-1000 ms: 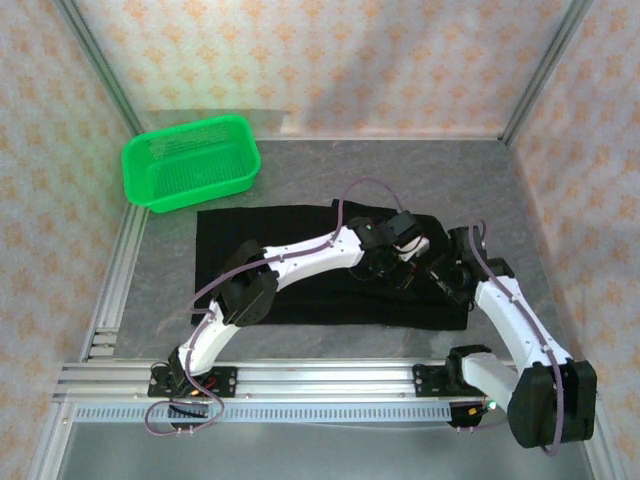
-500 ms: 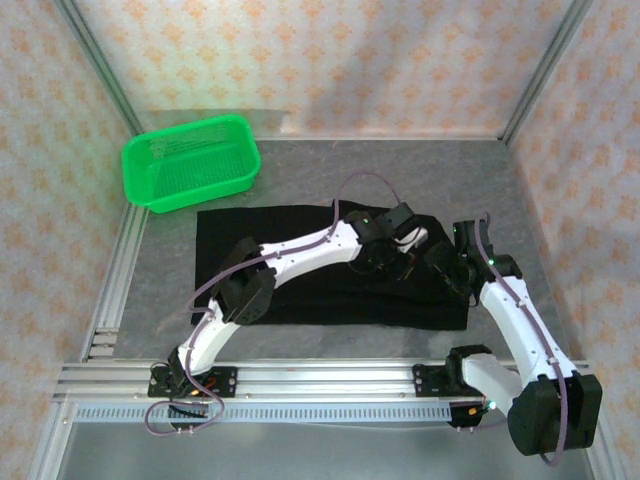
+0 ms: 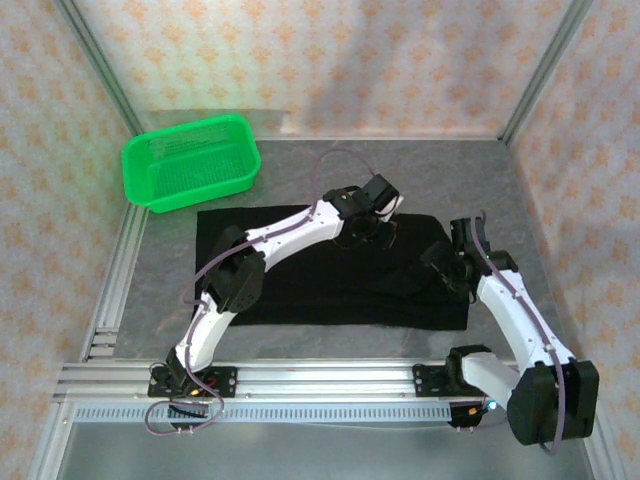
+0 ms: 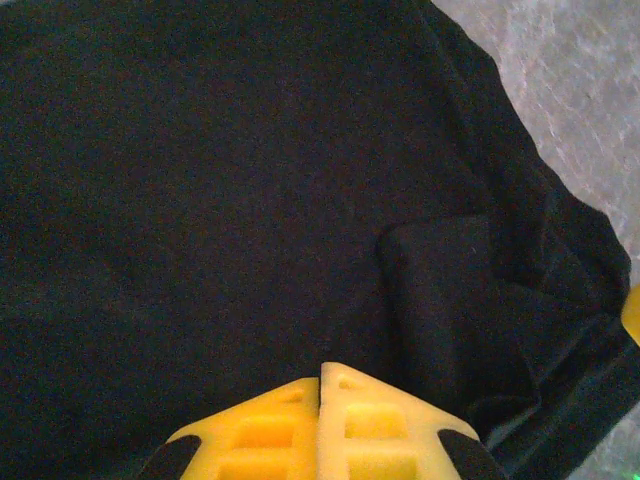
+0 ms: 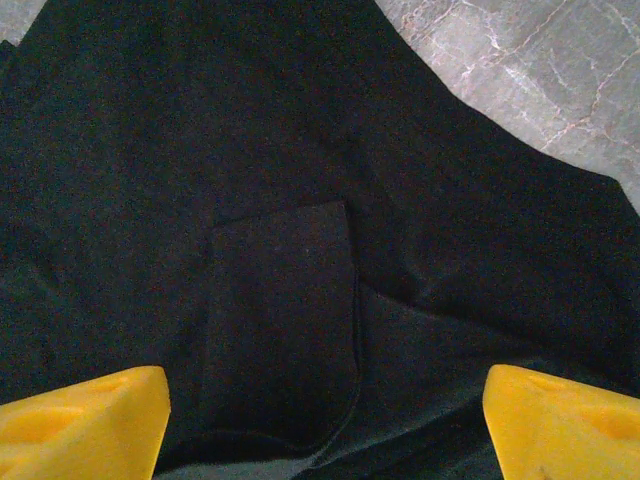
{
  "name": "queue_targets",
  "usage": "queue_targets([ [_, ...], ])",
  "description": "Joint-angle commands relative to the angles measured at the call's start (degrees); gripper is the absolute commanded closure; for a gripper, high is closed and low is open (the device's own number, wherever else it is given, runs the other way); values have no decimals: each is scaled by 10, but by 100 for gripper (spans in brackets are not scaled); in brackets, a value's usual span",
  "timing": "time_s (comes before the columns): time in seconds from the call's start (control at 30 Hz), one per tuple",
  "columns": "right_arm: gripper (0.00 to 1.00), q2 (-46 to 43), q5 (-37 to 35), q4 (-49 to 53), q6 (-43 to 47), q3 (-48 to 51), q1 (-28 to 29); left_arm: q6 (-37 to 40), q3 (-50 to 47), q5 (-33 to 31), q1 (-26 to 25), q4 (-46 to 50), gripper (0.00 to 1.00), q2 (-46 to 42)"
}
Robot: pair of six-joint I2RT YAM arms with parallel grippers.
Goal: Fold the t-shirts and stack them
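T-shirt (image 3: pixel 300 270) lies spread flat in the middle of the table (image 3: pixel 400 170), with a small flap (image 5: pixel 285 300) doubled over near its right end. Left gripper (image 4: pixel 320 372) is pressed closed and empty above the cloth. The right gripper (image 5: pixel 320 390) is spread wide over the flap. We judge a fold comes next: pinch one edge cleanly, lift low, carry it over slowly to avoid bunching.

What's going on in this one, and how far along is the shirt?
Two robot arms are working over a black t-shirt that lies mostly flat on the grey table, with some folds at its right end. The left gripper is shut over the shirt near a small fold; whether it pinches cloth I cannot tell. The right gripper is open above the shirt's right end, holding nothing. A green basket sits at the far left.
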State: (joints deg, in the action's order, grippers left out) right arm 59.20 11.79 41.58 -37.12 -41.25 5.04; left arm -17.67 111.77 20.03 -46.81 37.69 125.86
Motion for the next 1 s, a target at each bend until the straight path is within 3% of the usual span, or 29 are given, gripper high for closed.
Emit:
queue_targets([
  [0.0, 18, 14, -1, -17, 13, 0, -2, -10, -10, -26, 11, -20, 100, -24],
  [0.17, 21, 41, -3, 4, 21, -12, -2, -14, -12, 61, 6, -56, 100, -32],
  [0.2, 21, 40, -13, 12, 21, -12, -2, -10, -13, 84, 2, -58, 95, -35],
  [0.27, 20, 34, -23, 18, 25, -12, -8, 2, -13, 125, -7, -44, 70, -37],
  [0.33, 20, 29, -20, 20, 29, -9, -19, 26, -3, 134, -20, -6, 60, -32],
  [0.53, 15, 23, -3, 22, 50, -7, -52, 53, 14, 86, -56, 60, 52, -9],
  [0.97, 15, 4, 3, 25, 53, 2, -56, 48, 59, -49, -90, 103, 52, 28],
])
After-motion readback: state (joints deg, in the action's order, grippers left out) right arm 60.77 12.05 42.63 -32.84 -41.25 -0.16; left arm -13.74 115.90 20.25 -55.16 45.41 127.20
